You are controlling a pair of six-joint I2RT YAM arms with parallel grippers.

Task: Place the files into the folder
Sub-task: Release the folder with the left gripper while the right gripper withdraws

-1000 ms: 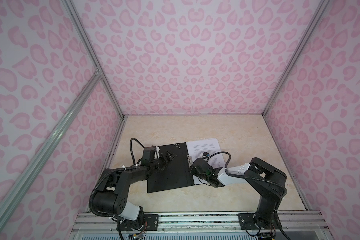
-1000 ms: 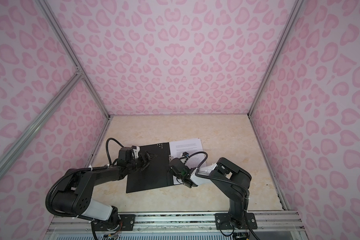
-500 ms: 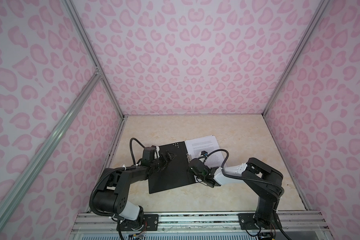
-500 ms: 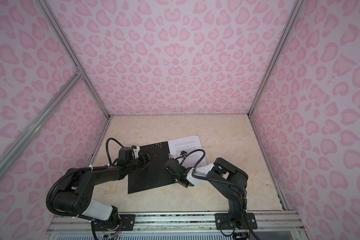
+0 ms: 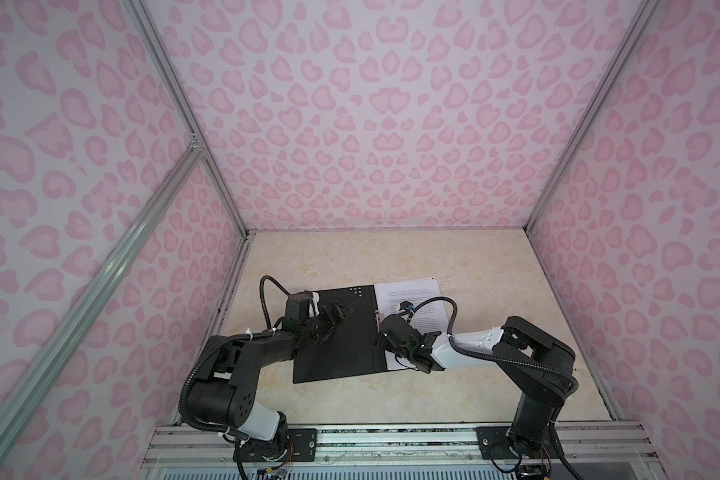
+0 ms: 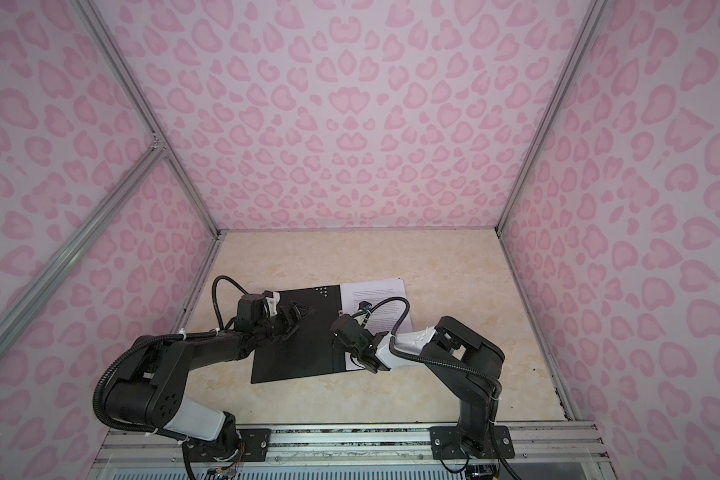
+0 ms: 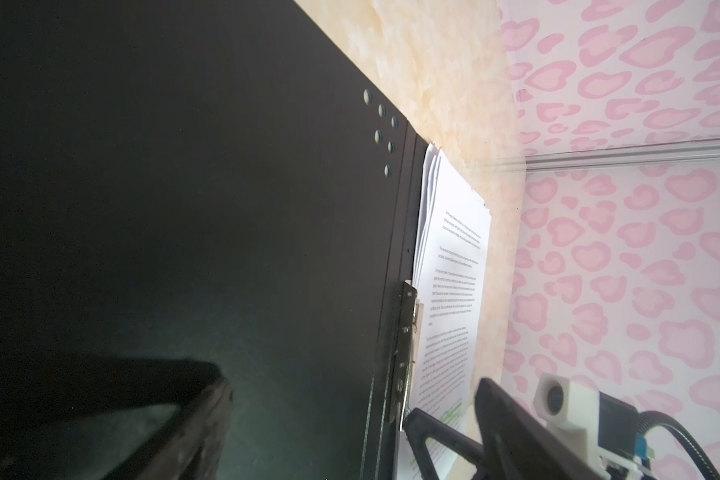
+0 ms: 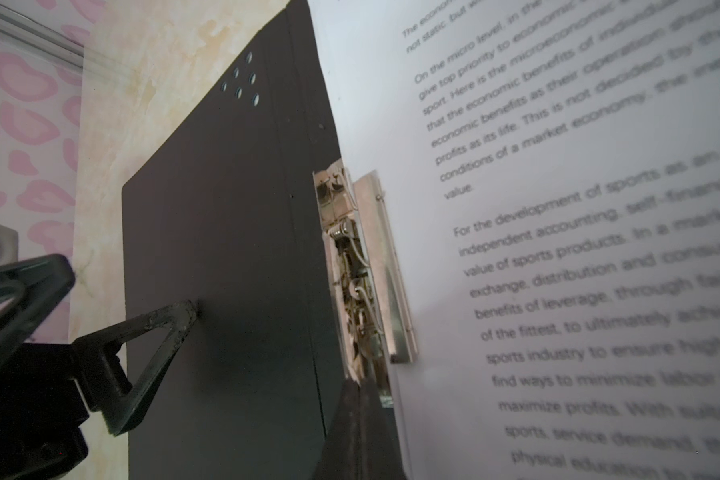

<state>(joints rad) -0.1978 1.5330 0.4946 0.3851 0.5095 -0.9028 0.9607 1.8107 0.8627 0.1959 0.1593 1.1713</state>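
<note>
Files (image 5: 410, 291): one stack of white printed sheets. Several edges fan out at the far corner, but I cannot read the exact count. The top sheet carries green highlighted lines near my right gripper (image 7: 418, 419). The stack lies on the right half of the folder (image 5: 337, 349), with its inner edge at the clip (image 8: 375, 266).
Folder: one, open flat on the table (image 5: 391, 257), black inside up, with six pale dots near the far edge of its left half.
Clip: one, metal, along the spine.
Left gripper (image 5: 336, 315): jaws spread wide with nothing between them. One fingertip (image 8: 184, 316) touches the left half and the other is raised above it.
Right gripper: jaws closed together, holding nothing that I can see, tip at the near end of the clip.
In the way: my right arm's cable (image 5: 454, 311) loops over the files.
Room: bare table shows beyond the far edge, right of the files and in front of the folder. Pink walls (image 5: 391, 124) stand on three sides.
</note>
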